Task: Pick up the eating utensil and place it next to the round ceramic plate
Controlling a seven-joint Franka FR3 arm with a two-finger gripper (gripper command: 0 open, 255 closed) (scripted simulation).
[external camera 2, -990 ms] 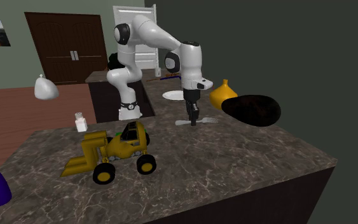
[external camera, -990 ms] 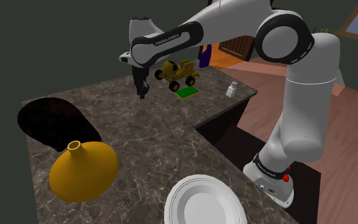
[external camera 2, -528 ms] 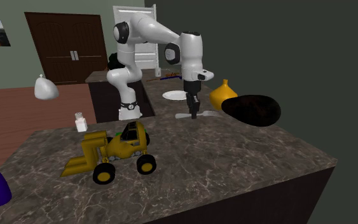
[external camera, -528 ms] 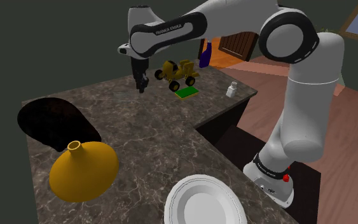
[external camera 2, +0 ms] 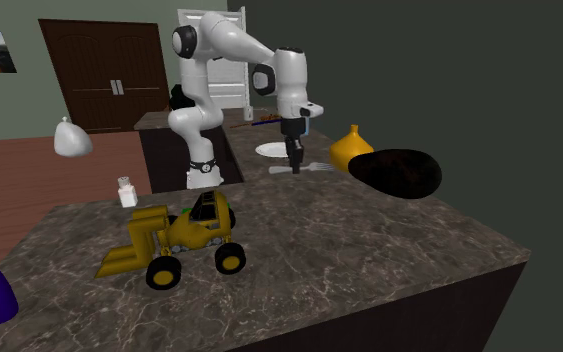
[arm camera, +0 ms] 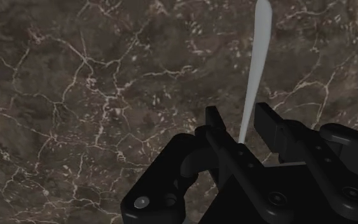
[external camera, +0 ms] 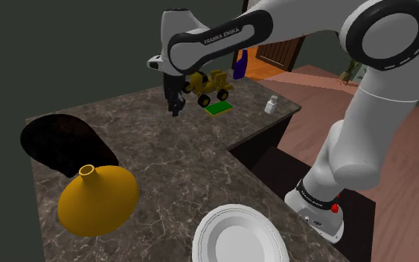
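A thin pale-grey eating utensil point(arm camera: 255, 70) sticks out from between my black fingers point(arm camera: 213, 118), which clasp it near its middle. The gripper point(arm camera: 238, 125) is shut on it. In the second exterior view the utensil point(external camera 2: 314, 168) lies level, held by the gripper point(external camera 2: 295, 166) a little above the dark marbled counter point(external camera 2: 369, 250). The gripper point(external camera: 176, 112) hangs over the counter, well behind the toy forklift point(external camera: 209, 83) in the second exterior view. A round white plate point(external camera: 208, 223) sits at the near counter edge; the plate point(external camera 2: 271, 150) is just beyond the gripper in the second exterior view.
A yellow vase point(external camera: 96, 197) and a black rounded object point(external camera: 59, 141) lie at the shoulder view's left. A green pad point(external camera: 219, 109) and a small white shaker point(external camera: 272, 104) stand near the forklift. The counter is L-shaped, with a cut-out beside the stand point(external camera: 315, 205).
The gripper has risen off the counter with the utensil in it and moved toward the plate, to the shoulder view's right. The arm's upper links swung along with it.
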